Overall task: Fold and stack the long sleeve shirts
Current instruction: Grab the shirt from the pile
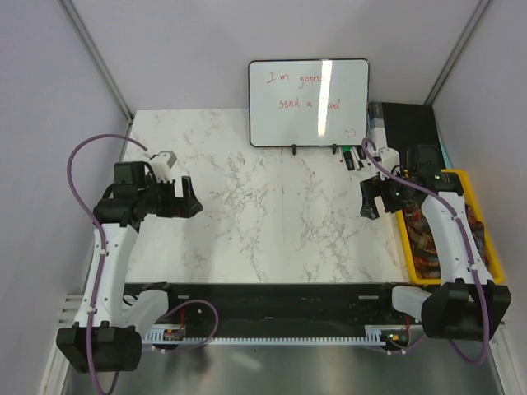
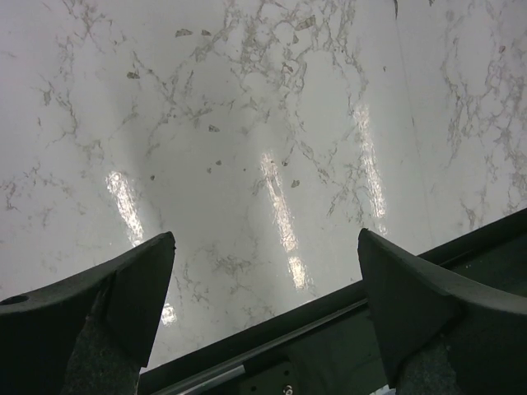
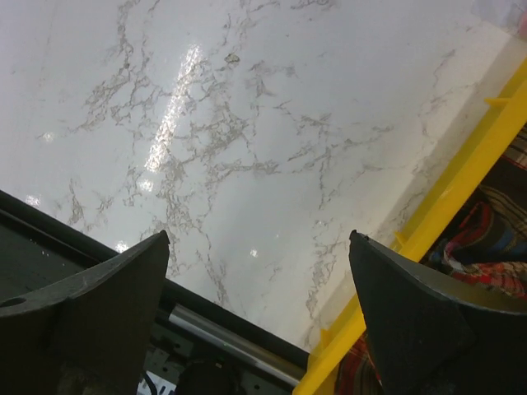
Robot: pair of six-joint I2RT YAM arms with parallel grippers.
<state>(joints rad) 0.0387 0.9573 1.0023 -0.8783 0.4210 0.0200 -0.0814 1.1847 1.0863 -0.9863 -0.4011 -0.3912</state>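
Plaid flannel long sleeve shirts [image 1: 422, 239] in red-orange and dark checks lie crumpled inside the yellow bin [image 1: 486, 239] at the right edge of the table; the right arm hides much of them. A corner of them shows in the right wrist view [image 3: 486, 239]. My right gripper [image 1: 368, 200] is open and empty, above the marble just left of the bin; it also shows in the right wrist view [image 3: 259, 239]. My left gripper [image 1: 188, 199] is open and empty over the table's left side, and it shows in the left wrist view [image 2: 266, 247].
A whiteboard [image 1: 309, 102] with red writing stands at the back centre. Markers [image 1: 354, 156] lie beside it, and a dark box [image 1: 408, 125] is at the back right. A black rail [image 1: 272, 292] runs along the near edge. The bin's yellow rim [image 3: 445, 214] is close to the right gripper.
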